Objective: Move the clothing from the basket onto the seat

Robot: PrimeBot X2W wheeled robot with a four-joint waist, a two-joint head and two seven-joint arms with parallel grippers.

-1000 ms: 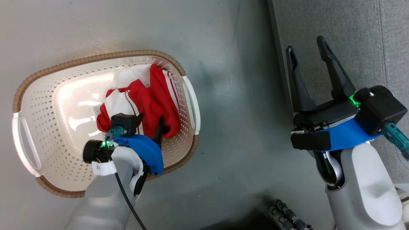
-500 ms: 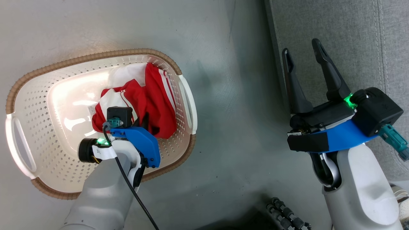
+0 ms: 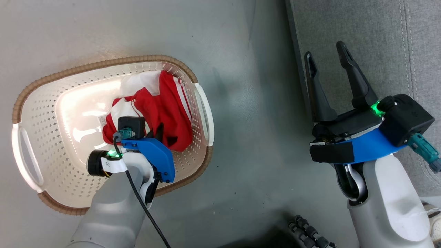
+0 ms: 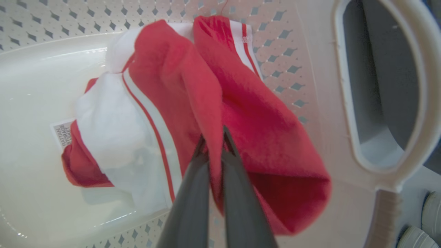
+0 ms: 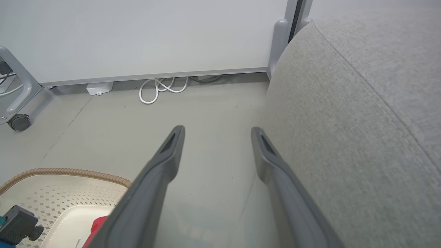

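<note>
The red and white clothing (image 3: 162, 110) lies bunched against the right wall of the cream basket (image 3: 41, 113) on the floor. My left gripper (image 3: 156, 132) reaches down into the basket and is shut on a fold of the clothing (image 4: 241, 117); in the left wrist view (image 4: 214, 137) the red fabric is pinched between the two dark fingers. At the right, above the near edge of the grey seat (image 3: 379, 44), my right gripper (image 3: 325, 51) hangs open and holds nothing. Its wrist view looks past the seat (image 5: 361, 120), the gripper (image 5: 217, 132) and the basket rim (image 5: 69, 171).
Grey floor (image 3: 255, 113) separates the basket from the seat. A white wall panel with a coiled white cable (image 5: 162, 88) at its foot stands beyond, and a castor wheel (image 5: 19, 121) sits at far left. Dark ribbed parts (image 3: 310, 232) lie at the head view's bottom edge.
My left gripper has gone from open to shut, pinching the red fabric. The head view shifted slightly. The right gripper stays open by the seat.
</note>
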